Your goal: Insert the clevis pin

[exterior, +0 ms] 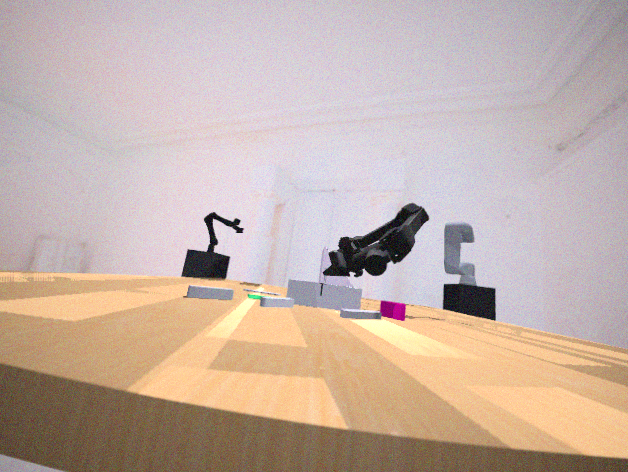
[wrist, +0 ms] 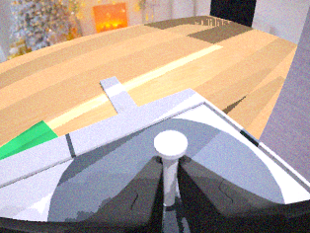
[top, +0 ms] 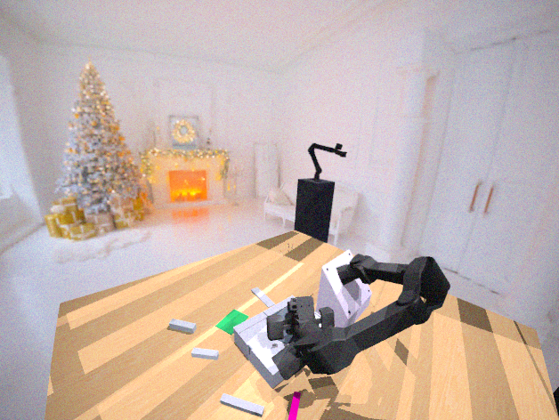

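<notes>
Over the tray [top: 255, 361] [exterior: 324, 295] [wrist: 116, 121], we have our gripper [top: 279, 345] [exterior: 328, 274] [wrist: 168, 163] pinching the pin [wrist: 170, 185], head up, above the disc [wrist: 123, 148] lying inside it.

1. A home: a white, panelled living room dressed for Christmas.
2. A lit, frosted tree [top: 97, 149] [wrist: 37, 25] stands with gold-wrapped presents [top: 74, 219] heaped around its foot.
3. Orange flames glow in a fireplace [top: 187, 185] [wrist: 110, 18], its mantel hung with a lit garland [top: 185, 154]; a wreath [top: 182, 131] sits above.
4. A pale, cushioned settee [top: 345, 210] stands by the wall.
5. Tall white cupboard doors [top: 506, 149] carry copper-coloured handles [top: 474, 197].
</notes>
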